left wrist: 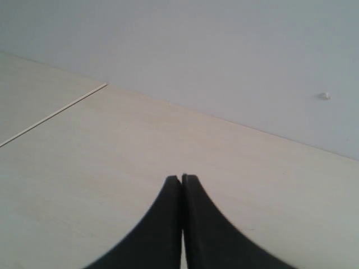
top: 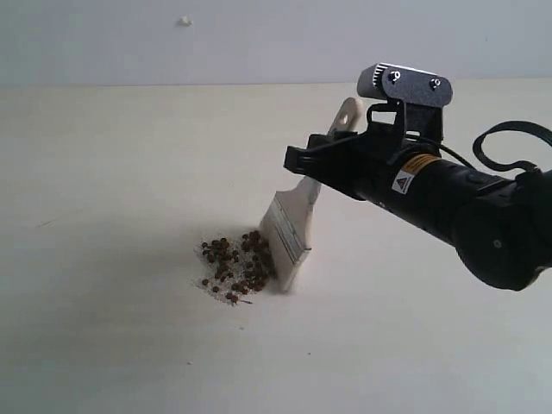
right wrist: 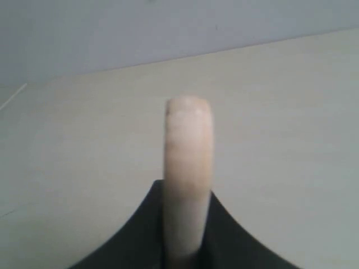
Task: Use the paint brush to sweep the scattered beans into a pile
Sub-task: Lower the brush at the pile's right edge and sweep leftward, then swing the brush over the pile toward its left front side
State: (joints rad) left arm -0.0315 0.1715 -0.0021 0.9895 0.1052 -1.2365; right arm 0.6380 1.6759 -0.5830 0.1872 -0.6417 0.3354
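Observation:
The beans point(top: 235, 267) lie bunched in a small reddish-brown cluster on the pale table, with fine white grains among them. The paint brush point(top: 291, 228) stands tilted, its off-white bristles on the table against the cluster's right side. My right gripper point(top: 321, 164) is shut on the brush's wooden handle; in the right wrist view the handle point(right wrist: 188, 162) sticks out between the black fingers point(right wrist: 233, 235). My left gripper point(left wrist: 182, 178) is shut with nothing in it, above bare table, and does not show in the exterior view.
The pale table point(top: 129, 172) runs back to a grey-white wall point(top: 259, 39) with a small white speck point(top: 185, 21) on it. A thin seam point(left wrist: 53, 114) crosses the table in the left wrist view.

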